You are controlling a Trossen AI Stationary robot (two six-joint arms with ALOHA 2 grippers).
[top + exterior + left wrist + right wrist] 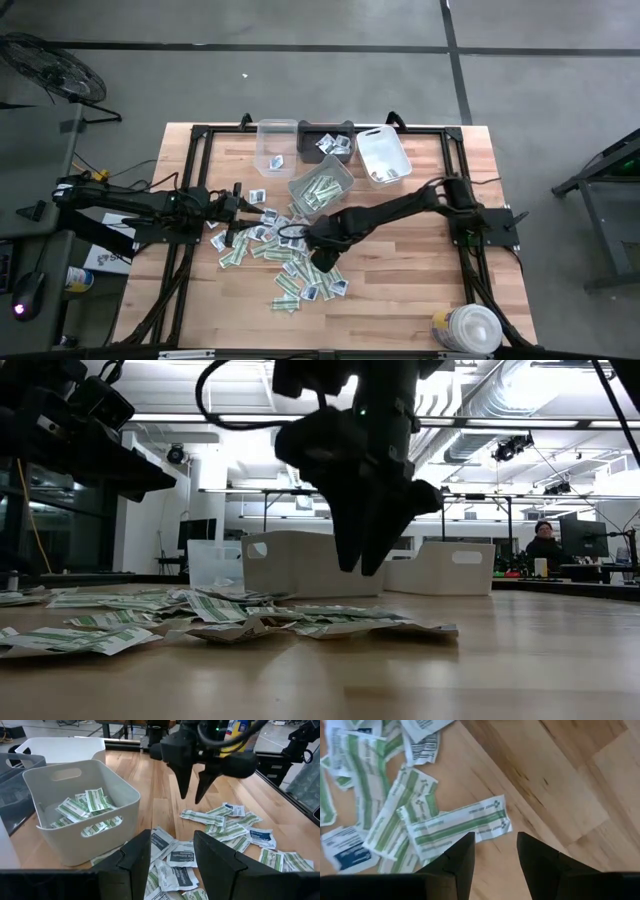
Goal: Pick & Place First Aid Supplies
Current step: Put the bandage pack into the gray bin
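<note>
Jaws parted and empty, your right gripper (492, 851) hovers over a green-striped packet (461, 824) beside the grey bin (322, 190); you're reaching, so descend and close.

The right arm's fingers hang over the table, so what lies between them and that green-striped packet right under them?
Nothing. In the right wrist view, the right gripper has open fingers above the green-striped packet, with only air between. The low view shows the same gap.
</note>
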